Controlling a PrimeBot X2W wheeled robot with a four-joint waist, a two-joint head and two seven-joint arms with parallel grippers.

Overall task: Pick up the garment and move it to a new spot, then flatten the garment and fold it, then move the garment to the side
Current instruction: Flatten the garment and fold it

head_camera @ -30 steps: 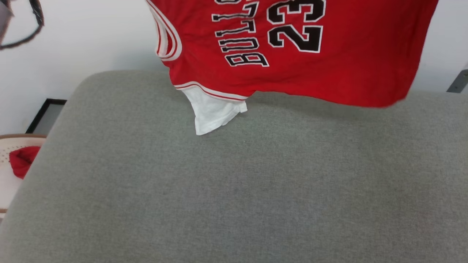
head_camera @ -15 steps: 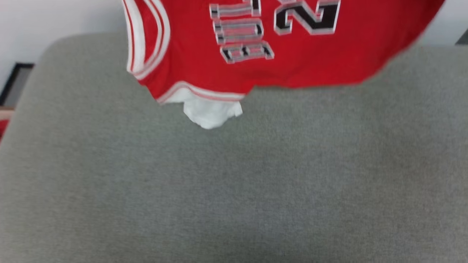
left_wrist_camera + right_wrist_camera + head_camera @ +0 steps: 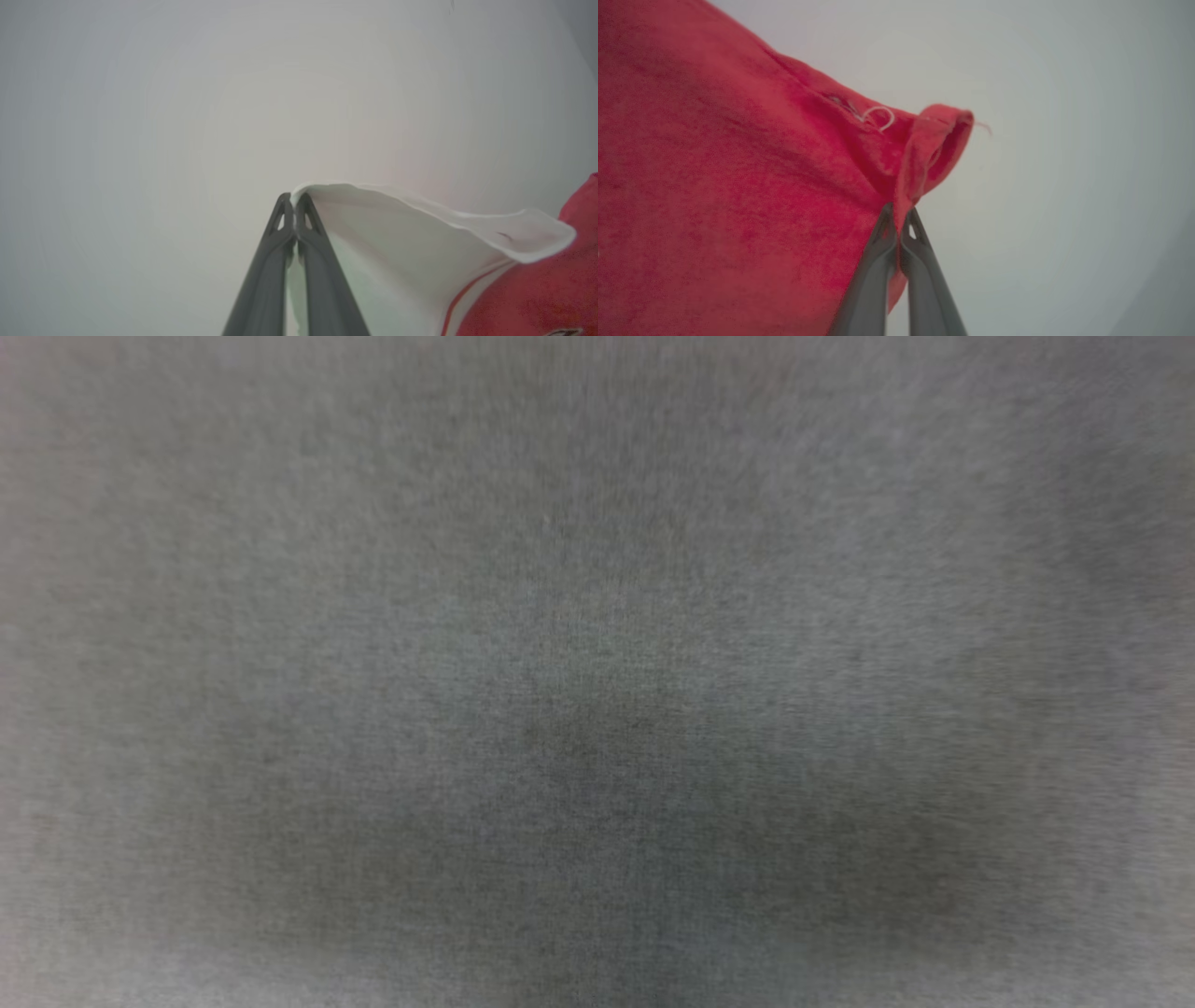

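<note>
The garment was held up at two places against a plain pale background. Its red body spread across the left of the right wrist view, where the right gripper was clamped on a rolled red hem edge. In the left wrist view its white sleeve, red-striped at the seam, ran rightward from the left gripper, which was clenched on the sleeve's edge. The head view gave blurred grey woven fabric.

The blurred grey fabric surface lies open to pass over. Before the pale wall, the hanging garment blocks one side; open air lies beside it.
</note>
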